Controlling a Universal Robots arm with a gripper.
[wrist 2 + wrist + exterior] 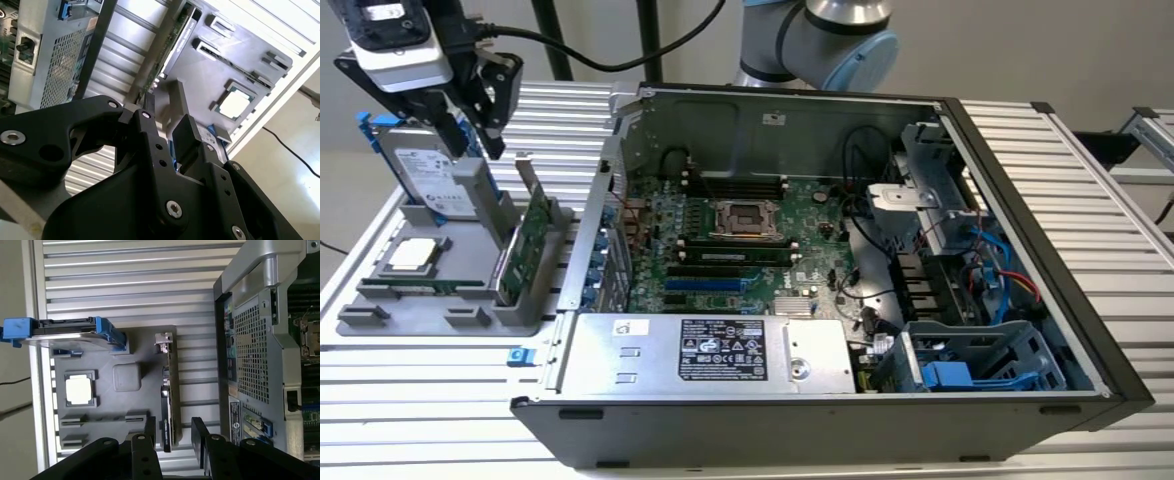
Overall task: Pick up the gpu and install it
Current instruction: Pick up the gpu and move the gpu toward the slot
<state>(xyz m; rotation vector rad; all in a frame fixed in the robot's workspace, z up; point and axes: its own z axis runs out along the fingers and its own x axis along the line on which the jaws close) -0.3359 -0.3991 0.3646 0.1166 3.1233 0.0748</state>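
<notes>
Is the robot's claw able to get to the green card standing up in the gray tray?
Probably yes. The gripper hangs open above the gpu, which stands on edge in the tray. In the first wrist view the card lines up between the jaws, with nothing covering its top edge.

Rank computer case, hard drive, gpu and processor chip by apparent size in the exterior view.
computer case
hard drive and gpu: too close to rank; the gpu stands edge-on
processor chip

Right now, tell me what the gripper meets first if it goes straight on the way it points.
Probably the gpu: in the first wrist view its upper edge lies between the fingers of the open gripper, upright in the grey holder. Depth is unclear.
</notes>
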